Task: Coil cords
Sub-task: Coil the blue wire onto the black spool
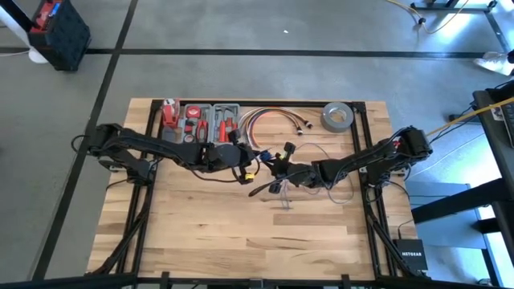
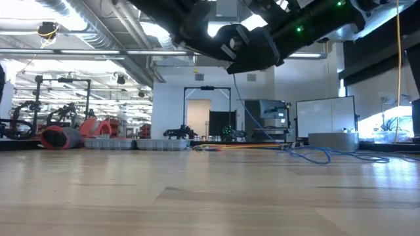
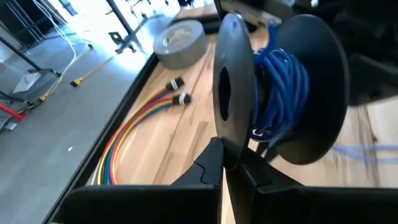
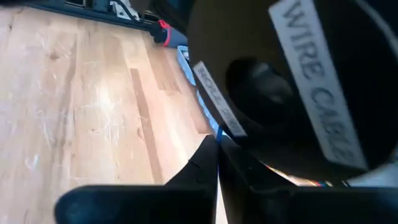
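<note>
Where the two dark arms meet over the middle of the light wooden bench, they hold one thing between them. On the left side at the back sits a grey tray with red-handled tools in it. The left gripper has its fingers pinched tight on the thin edge of a round black spool. The spool is shiny and flat on its sides, like two plates. Bright blue wire is wound around its middle in bumpy loops. Behind it lies a curved bundle of red, yellow and white cables with metal ends. The right gripper is squeezed shut on the blue wire in front of the spool's other plate, which has a white label. More thin blue wire lies loose in curls on the bench under the right arm. A fat grey roll of tape sits flat at the back right.
</note>
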`<state>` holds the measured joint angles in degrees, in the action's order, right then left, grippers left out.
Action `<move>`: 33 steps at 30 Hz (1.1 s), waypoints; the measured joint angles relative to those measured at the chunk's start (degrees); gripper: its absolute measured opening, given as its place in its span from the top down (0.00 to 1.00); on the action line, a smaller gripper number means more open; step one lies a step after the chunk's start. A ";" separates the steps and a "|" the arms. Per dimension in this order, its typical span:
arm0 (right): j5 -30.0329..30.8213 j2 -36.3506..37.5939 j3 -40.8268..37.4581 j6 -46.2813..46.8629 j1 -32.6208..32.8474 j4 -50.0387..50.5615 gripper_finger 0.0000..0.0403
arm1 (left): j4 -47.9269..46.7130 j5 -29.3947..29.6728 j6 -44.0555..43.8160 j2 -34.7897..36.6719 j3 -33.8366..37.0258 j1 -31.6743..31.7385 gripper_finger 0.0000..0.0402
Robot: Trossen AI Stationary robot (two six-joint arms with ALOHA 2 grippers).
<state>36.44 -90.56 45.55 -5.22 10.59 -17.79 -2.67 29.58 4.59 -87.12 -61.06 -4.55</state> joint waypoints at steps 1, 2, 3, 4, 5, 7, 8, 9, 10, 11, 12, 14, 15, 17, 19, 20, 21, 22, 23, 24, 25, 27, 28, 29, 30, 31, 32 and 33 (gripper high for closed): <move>0.00 0.13 0.02 -0.23 0.00 0.15 0.98 | -1.09 -0.01 -0.15 0.35 0.00 -0.09 1.00; -0.01 0.31 -0.02 -0.57 0.00 0.40 0.98 | -1.88 0.08 -0.27 0.57 0.00 -0.12 1.00; 0.01 0.49 -0.04 -0.61 -0.01 0.52 0.98 | -2.44 0.24 -0.51 0.64 0.00 -0.11 1.00; 0.00 0.55 -0.06 -0.58 -0.02 0.64 0.98 | -2.86 0.22 -0.85 0.67 -0.02 -0.10 1.00; -0.15 0.55 -0.06 0.05 -0.02 0.86 0.97 | -3.19 0.20 -0.94 0.67 -0.02 -0.10 1.00; -1.58 0.55 -0.15 2.21 -0.04 1.11 0.95 | -3.24 0.30 -0.60 0.49 -0.02 -0.10 1.00; -2.43 0.55 -0.24 3.48 -0.07 1.95 0.94 | -3.20 0.63 -0.28 0.49 -0.02 -0.12 1.00; -3.06 0.43 -0.55 4.49 -0.09 3.04 0.92 | -2.69 0.90 -0.14 0.52 -0.03 -0.12 1.00; -3.12 0.20 -0.65 5.24 -0.09 3.79 0.89 | -2.00 0.98 -0.08 0.56 -0.17 -0.08 1.00; -2.88 0.10 -0.65 5.67 -0.09 4.03 0.86 | -1.59 1.07 0.08 0.62 -0.24 -0.08 1.00; -1.89 0.20 -0.63 6.10 -0.08 4.07 0.83 | -1.86 1.07 0.14 0.62 -0.24 -0.08 1.00; -0.19 0.98 -0.39 5.89 -0.06 4.77 0.76 | -2.26 1.03 0.13 0.60 -0.19 -0.18 1.00; -0.01 1.64 -0.40 5.11 0.03 6.67 0.72 | -2.48 1.05 0.14 0.60 -0.17 -0.29 1.00; 0.01 3.64 0.45 4.77 0.67 12.80 0.65 | -2.61 1.00 0.12 0.60 -0.17 -0.38 1.00; 0.03 7.00 2.58 4.97 1.44 20.00 0.60 | -3.17 0.79 0.14 0.60 -0.15 -0.45 1.00; 0.02 8.80 3.66 5.45 1.89 22.89 0.57 | -3.27 0.75 0.14 0.56 -0.15 -0.45 1.00; 0.05 10.66 4.52 6.36 2.49 25.50 0.55 | -3.23 0.74 0.14 0.56 -0.15 -0.45 1.00; 0.04 12.34 4.85 6.86 3.02 27.64 0.53 | -3.16 0.74 0.19 0.56 -0.15 -0.42 1.00; 0.05 13.88 4.81 7.28 3.60 29.42 0.52 | -3.05 0.75 0.33 0.56 -0.15 -0.42 1.00; 0.03 15.50 4.38 7.59 4.10 30.65 0.51 | -3.03 0.75 0.38 0.56 -0.15 -0.38 1.00; 0.10 16.99 3.75 7.78 4.49 31.82 0.50 | -3.00 0.74 0.40 0.56 -0.15 -0.38 1.00; 1.33 20.12 1.42 7.87 4.98 32.56 0.50 | -2.84 0.72 0.43 0.54 -0.13 -0.27 1.00; 1.83 21.40 -0.23 7.88 4.95 32.64 0.50 | -2.59 0.70 0.45 0.54 -0.13 -0.27 1.00; 2.18 22.43 -2.25 7.87 4.80 32.11 0.50 | -2.48 0.67 0.48 0.54 -0.13 -0.28 1.00; 2.19 23.28 -4.57 7.80 4.62 30.49 0.50 | -2.36 0.64 0.54 0.54 -0.13 -0.29 1.00; 2.10 23.98 -7.09 7.46 4.11 28.55 0.50 | -2.22 0.63 0.54 0.53 -0.13 -0.29 1.00; 2.06 24.26 -9.55 6.62 3.41 25.68 0.50 | -2.14 0.63 0.54 0.52 -0.13 -0.29 1.00; 1.89 24.26 -11.73 6.34 2.64 22.00 0.50 | -1.97 0.63 0.54 0.52 -0.13 -0.27 1.00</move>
<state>38.33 -66.30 33.82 1.13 13.23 4.21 -4.64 30.22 5.13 -86.61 -61.19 -4.82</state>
